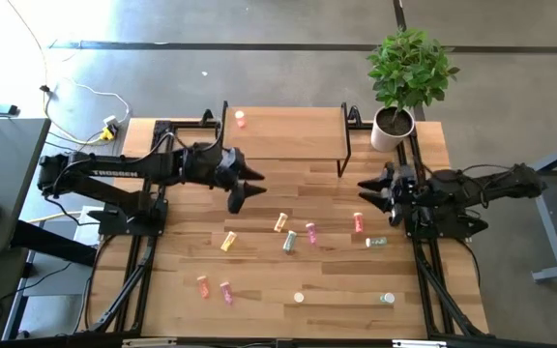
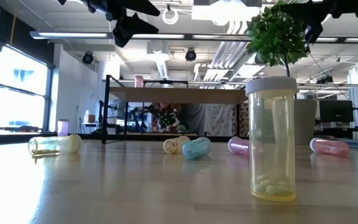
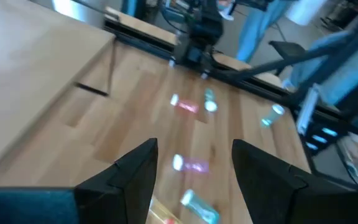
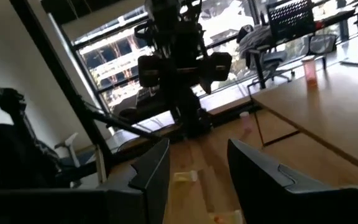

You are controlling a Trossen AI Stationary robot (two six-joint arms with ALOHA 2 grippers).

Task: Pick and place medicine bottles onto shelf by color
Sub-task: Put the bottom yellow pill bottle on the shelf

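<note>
Left gripper (image 1: 247, 186) hovering empty, fingers apart, lining up over scattered medicine bottles (image 1: 285, 232); right gripper (image 1: 367, 191) moving, fingers apart; one pink bottle (image 1: 241, 119) sitting on shelf (image 1: 288, 135)

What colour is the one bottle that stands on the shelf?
Pink, with a white cap: the bottle on the shelf, best seen in the high view.

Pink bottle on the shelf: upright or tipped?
Upright. The pink bottle shows as a small round top from above and stands vertical on the shelf in the low view.
</note>
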